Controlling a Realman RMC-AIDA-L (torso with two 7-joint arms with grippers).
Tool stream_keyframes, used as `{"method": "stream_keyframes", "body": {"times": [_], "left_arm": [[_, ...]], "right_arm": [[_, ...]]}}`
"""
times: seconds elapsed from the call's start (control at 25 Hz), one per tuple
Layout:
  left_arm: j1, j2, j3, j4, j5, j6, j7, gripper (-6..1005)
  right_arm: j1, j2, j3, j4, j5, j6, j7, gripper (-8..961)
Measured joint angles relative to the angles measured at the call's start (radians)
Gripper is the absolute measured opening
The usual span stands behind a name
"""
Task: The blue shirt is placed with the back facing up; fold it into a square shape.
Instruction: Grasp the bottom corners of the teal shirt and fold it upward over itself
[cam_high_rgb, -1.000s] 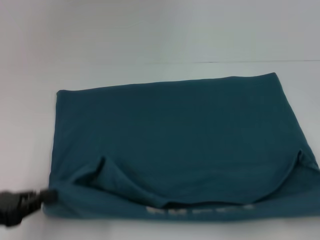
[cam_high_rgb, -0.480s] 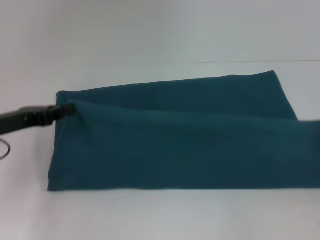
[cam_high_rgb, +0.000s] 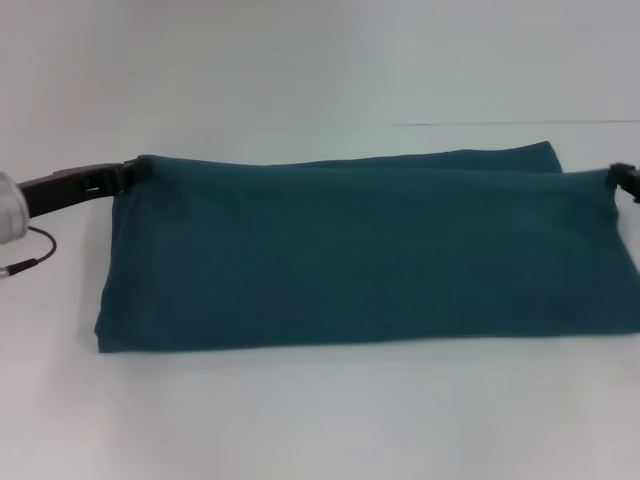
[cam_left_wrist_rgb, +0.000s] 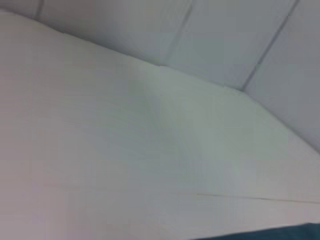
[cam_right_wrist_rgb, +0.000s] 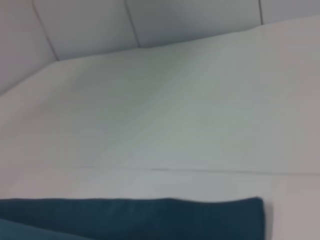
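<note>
Left gripper sits at the far-left corner of the blue shirt, fingers pinched together on the cloth edge there. Its black body runs outward from that corner toward the left frame edge, with a thin cable looping just below the arm. Right gripper is at the opposite far corner, only its tip in view at the right frame edge; it touches the cloth corner and looks clamped on it, though most of it is cut off.

Between the two grippers the shirt's carried edge stretches in a nearly straight line, held taut. From that edge the cloth comes down toward the robot as a wide folded band, smooth, no big wrinkles, near edge lying flat on the white table. Just beyond the held edge, on the right half, a strip of the lower layer shows, so the top layer does not fully cover it.

Left wrist view: mostly bare table and wall panels, a sliver of shirt at one corner. Right wrist view: a band of shirt with one squared corner, table past it, then wall panels.
</note>
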Motion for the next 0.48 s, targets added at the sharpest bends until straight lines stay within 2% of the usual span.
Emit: {"method": "stream_keyframes", "body": {"times": [0.24,0.48], "left_arm": [[-0.034,-0.024,0.047,-0.026,-0.003,-0.175,0.011,13],[-0.052,-0.032,0.053,-0.026,-0.039,-0.25,0.019,14]], "right_arm": [[0.073,0.025,-0.014,0.045,0.018,0.186,-0.052,100],[0.102,0.034,-0.043,0.056,0.114,0.253,-0.111,106]]}}
